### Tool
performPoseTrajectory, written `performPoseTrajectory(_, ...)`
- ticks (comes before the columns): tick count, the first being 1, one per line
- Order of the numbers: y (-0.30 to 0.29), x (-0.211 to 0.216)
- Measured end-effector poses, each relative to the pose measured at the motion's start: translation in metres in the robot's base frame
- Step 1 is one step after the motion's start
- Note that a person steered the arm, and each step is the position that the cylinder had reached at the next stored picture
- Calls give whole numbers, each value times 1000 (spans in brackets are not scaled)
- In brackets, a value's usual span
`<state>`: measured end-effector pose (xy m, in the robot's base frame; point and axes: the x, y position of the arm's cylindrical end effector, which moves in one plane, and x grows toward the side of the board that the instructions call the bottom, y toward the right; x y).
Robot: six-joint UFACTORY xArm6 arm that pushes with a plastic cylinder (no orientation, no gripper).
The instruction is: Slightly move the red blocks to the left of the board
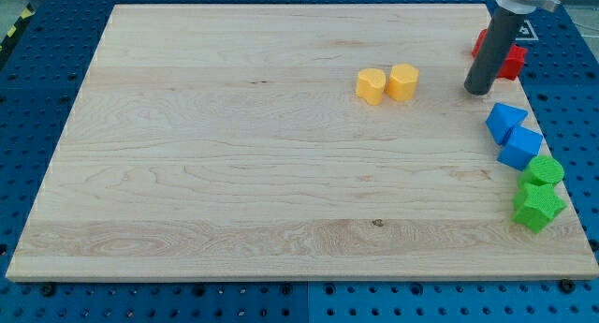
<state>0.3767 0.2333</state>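
Camera view, from bottom to top: two green blocks (pixel 539 192) sit stacked along the right edge of the wooden board (pixel 234 154), touching one another, with two blue blocks (pixel 514 134) just above them, also touching. Farther up, near the board's middle, a pair of yellow blocks (pixel 387 83) stand side by side. At the view's top right, my tip (pixel 479 91) rests on the wood just left of and below the red blocks (pixel 504 53), which lie at the board's top right corner, partly hidden behind the dark rod; their shapes cannot be made out. The arm carries no jaws, only this rod. By the look of it, the job is barely begun: the red blocks sit at the far right, and the tip appears to be on their left side, so it would likely need to come round to their right before any leftward push.
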Motion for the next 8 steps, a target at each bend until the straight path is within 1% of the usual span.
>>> performPoseTrajectory(4, 19, 1)
performPoseTrajectory(8, 104, 4)
